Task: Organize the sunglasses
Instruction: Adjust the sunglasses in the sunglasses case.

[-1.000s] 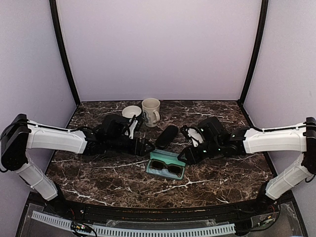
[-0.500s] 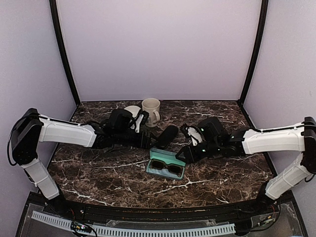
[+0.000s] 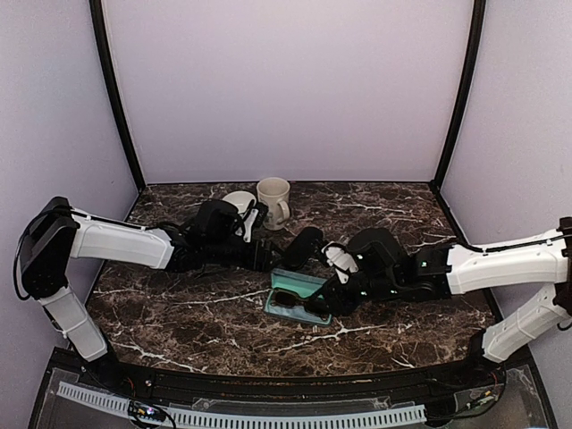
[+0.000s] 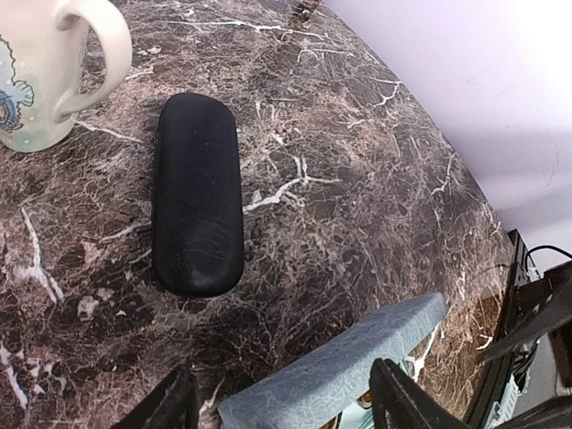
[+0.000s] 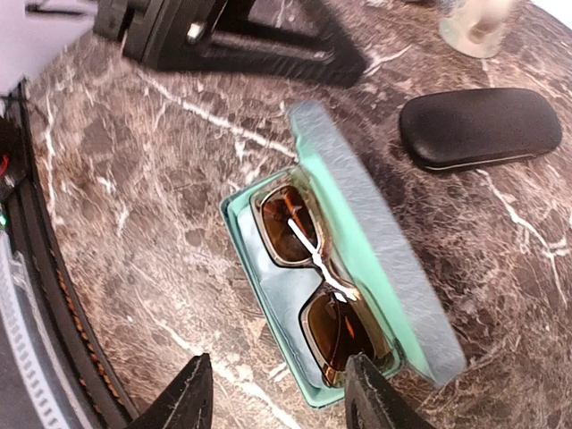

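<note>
The sunglasses (image 5: pixel 317 268), the brownish pair, lie folded in the mint-lined tray of the grey-blue case (image 5: pixel 234 223), lenses up, one thin arm across them, and the lid (image 5: pixel 375 268), as a moment ago, stands tilted up, roughly halfway to closed. The right gripper (image 5: pixel 279 375) has slid in from the right and hovers just above the case's near end, fingers about half open, gripping nothing. The left gripper (image 4: pixel 284 380) sits behind the lid's far edge, fingers well apart; whether they touch the lid, the wrist view does not settle. By my reading this pair counts as stowed and the step in hand is the closing: press the lid down without catching the frame. The black case (image 4: pixel 197 192) lies shut just beyond, near the mug (image 4: pixel 45 63) on the marble table (image 4: pixel 357 179). No second pair shows in any view
</note>
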Controlling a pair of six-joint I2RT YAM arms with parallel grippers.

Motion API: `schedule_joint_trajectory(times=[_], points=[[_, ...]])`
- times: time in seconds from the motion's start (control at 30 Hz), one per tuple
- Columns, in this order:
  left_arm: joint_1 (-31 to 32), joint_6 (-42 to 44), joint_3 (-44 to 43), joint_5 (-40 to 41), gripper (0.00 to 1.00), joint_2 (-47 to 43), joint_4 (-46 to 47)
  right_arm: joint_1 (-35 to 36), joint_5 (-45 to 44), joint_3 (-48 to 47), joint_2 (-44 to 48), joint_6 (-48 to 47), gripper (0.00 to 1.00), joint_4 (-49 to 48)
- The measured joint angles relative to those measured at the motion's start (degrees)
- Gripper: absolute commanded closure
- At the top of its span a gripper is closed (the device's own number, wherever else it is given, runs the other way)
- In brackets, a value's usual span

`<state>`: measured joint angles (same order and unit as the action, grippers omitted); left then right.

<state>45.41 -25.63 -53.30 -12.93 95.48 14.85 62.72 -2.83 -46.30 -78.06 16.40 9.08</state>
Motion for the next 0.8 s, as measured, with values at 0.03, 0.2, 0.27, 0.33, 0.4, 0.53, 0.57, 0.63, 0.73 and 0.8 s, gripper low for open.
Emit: schedule_joint_trajectory(times=[0.03,0.2,0.27,0.33,0.4,0.53,0.57,0.63,0.73,0.8], points=[[-0.22,-0.02,-0.02,0.07,0.34,0.0,-0.13,0.74,-0.52,-0.7,-1.53,-0.74,0.51,0.13],[-1.09,-0.5,-0.09,0.81,0.34,0.0,-1.01,2.8,-3.72,-4.7,-9.35,-3.93,0.5,1.4],[-1.66,-0.74,0.0,1.6,0.34,-0.07,-1.44,3.5,-5.7,-7.1,-12.83,-5.29,0.44,2.23],[-2.01,-0.96,0.52,2.32,0.34,-0.61,-1.75,4.42,-8.41,-9.81,-16.24,-7.02,0.4,3.63],[-2.45,-1.11,1.42,2.97,0.34,-1.64,-1.81,5.2,-10.73,-11.72,-18.32,-7.8,0.38,5.25],[-2.75,-1.22,2.47,3.65,0.34,-3.56,-1.9,5.97,-14.64,-14.73,-21.14,-9.35,0.35,8.66],[-2.78,-1.22,2.49,3.72,0.34,-3.74,-1.9,6.12,-15.47,-15.19,-21.51,-9.6,0.35,9.42],[-2.78,-1.33,2.54,3.76,0.34,-3.8,-1.88,6.19,-16.76,-15.87,-22.12,-9.94,0.34,11.02],[-2.78,-1.55,2.84,3.72,0.34,-3.8,-1.9,6.21,-18.16,-16.26,-22.69,-10.14,0.34,13.09],[-2.78,-1.62,2.89,3.69,0.35,-3.8,-1.9,6.23,-18.99,-16.37,-22.97,-10.14,0.33,14.51]])
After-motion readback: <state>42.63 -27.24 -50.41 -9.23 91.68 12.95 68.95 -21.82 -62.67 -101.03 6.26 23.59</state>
